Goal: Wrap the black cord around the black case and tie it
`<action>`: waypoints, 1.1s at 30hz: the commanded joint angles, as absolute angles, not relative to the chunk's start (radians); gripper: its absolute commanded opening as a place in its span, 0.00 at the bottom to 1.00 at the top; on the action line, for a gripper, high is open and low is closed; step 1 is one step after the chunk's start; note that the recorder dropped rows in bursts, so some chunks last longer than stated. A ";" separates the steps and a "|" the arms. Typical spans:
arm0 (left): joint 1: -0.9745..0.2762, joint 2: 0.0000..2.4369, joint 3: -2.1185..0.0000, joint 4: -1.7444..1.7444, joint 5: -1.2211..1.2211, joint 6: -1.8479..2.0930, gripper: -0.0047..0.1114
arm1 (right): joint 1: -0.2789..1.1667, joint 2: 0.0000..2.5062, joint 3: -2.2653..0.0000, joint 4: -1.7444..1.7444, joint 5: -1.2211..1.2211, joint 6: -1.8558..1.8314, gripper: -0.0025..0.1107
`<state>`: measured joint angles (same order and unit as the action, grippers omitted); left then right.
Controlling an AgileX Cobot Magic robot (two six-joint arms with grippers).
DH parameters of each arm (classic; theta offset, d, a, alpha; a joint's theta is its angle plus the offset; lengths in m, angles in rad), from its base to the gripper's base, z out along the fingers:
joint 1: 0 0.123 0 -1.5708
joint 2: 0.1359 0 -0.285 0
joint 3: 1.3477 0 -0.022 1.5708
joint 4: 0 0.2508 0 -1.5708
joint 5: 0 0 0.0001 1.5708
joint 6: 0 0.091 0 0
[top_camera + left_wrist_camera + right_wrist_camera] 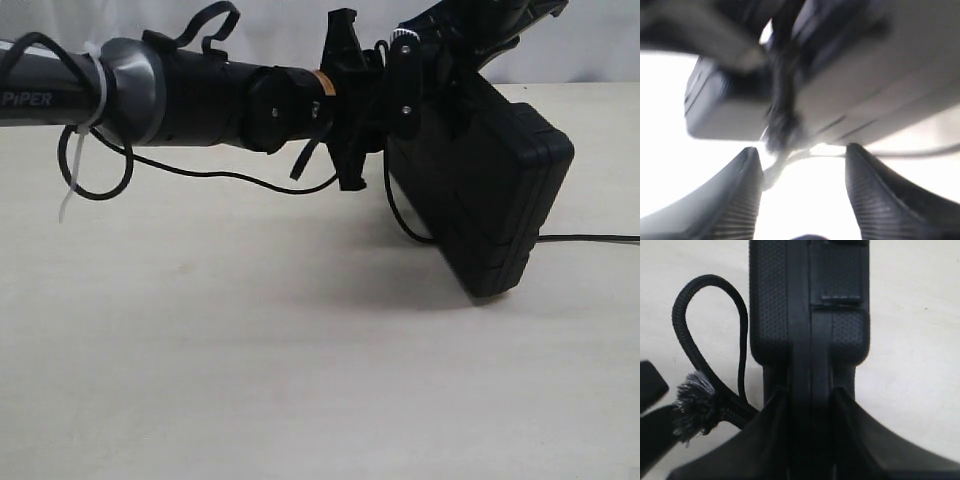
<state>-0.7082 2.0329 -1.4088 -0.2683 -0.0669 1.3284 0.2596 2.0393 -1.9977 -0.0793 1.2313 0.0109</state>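
Case (490, 190) tilted, long axis slanting downward; right fingers (860, 440) clamped on it; left fingers (742, 197) apart.

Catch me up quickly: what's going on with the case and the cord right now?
The right gripper is clamped on one edge of the black case and holds it tilted up over the table. The left gripper sits right at the case with its jaws apart, gripping nothing. The black cord forms a loose loop beside the case near the right gripper, with its frayed end showing. No finished wrap or knot is visible.
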 commanded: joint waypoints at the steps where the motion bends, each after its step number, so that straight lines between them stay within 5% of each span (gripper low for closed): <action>1: -0.692 2.055 -1.410 -0.269 -0.139 1.345 0.47 | 0.258 2.030 -1.997 -0.070 1.221 0.008 0.06; 6: -0.717 2.080 -1.410 -0.214 -0.176 1.345 0.43 | 0.258 2.030 -1.997 -0.070 1.221 0.008 0.06; 13: -0.723 2.106 -1.410 -0.234 -0.266 1.331 0.04 | 0.258 2.030 -1.997 -0.068 1.221 0.008 0.06; 22: -0.750 2.106 -1.410 -0.230 -0.158 1.331 0.04 | 0.258 2.030 -1.997 -0.068 1.221 0.008 0.06; 33: -0.833 2.103 -1.410 -0.221 -0.319 1.331 0.04 | 0.258 2.030 -1.997 -0.068 1.221 0.008 0.06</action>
